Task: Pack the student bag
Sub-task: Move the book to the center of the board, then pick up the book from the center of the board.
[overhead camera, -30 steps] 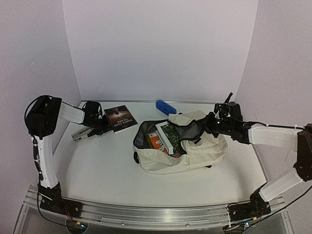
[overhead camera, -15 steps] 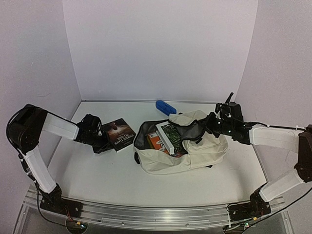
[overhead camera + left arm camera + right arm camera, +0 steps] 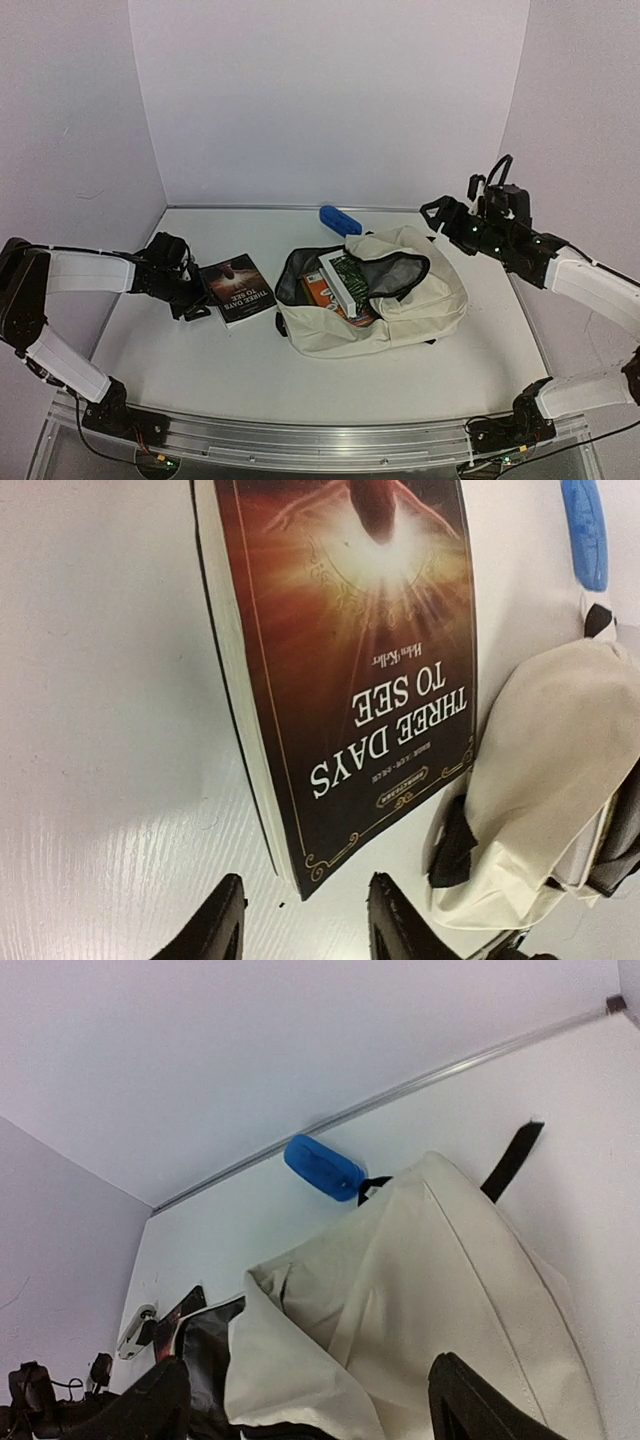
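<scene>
**Desk:** What's at far left?

**Photographer:** The left hand (image 3: 197, 305) sits low over the white surface (image 3: 200, 370), fingers partly parted and gripping nothing. The near corner of a paperback (image 3: 350, 660), "Three Days to See", lies at the gap between the tips. Whether it touches them is hard to tell.

**Desk:** And centre?

**Photographer:** The student bag (image 3: 400, 310) lies on its side mid-surface, just right of the paperback. It is unzipped, with an orange book (image 3: 320, 290) and a green-and-white book (image 3: 345, 275) showing inside. A blue case (image 3: 340, 220) lies behind it, near the back wall (image 3: 330, 100).

**Desk:** Right?

**Photographer:** The right hand (image 3: 440, 215) hangs above the bag's far right corner, fingers spread wide, empty.
</scene>
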`<action>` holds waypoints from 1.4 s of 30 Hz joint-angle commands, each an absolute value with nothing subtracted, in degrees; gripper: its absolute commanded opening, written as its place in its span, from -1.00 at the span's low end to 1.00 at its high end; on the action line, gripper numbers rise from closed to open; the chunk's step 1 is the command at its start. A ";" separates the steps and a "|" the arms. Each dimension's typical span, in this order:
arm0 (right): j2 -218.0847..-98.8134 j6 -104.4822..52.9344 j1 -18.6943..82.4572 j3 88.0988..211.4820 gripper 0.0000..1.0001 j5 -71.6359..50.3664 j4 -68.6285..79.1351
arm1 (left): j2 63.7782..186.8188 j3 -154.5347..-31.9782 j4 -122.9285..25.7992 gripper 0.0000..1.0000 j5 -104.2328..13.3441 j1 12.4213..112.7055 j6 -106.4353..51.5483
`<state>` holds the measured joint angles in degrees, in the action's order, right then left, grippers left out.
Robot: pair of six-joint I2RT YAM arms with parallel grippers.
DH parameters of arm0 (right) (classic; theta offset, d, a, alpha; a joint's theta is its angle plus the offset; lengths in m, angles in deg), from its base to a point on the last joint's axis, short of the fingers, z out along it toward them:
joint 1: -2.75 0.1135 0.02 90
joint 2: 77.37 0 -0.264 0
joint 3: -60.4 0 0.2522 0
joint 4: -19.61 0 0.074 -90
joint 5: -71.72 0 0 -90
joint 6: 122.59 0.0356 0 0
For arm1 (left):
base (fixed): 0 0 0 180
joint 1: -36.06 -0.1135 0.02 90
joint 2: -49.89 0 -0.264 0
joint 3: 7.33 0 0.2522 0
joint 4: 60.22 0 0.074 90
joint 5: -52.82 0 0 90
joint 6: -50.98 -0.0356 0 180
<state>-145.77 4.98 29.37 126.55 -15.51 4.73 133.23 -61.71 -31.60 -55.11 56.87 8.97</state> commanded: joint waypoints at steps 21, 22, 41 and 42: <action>-193.54 -2.46 59.17 169.15 0.42 -4.30 1.94 | 137.85 -66.53 -35.93 0.55 -60.94 48.34 6.98; -195.48 -2.40 59.13 171.22 0.41 -3.46 1.55 | 137.71 -66.53 -35.70 0.56 -60.62 48.37 6.74; -218.80 2.16 58.26 190.97 0.44 -19.70 -13.22 | 143.89 -67.67 -37.62 0.32 -61.54 48.35 6.89; -219.49 2.49 57.95 191.25 0.44 -19.34 -13.21 | 144.18 -67.67 -37.77 0.32 -61.63 48.36 6.94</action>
<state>-217.09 -0.14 59.34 188.78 -14.62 -10.16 142.95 -66.41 -36.04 -62.02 48.42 7.27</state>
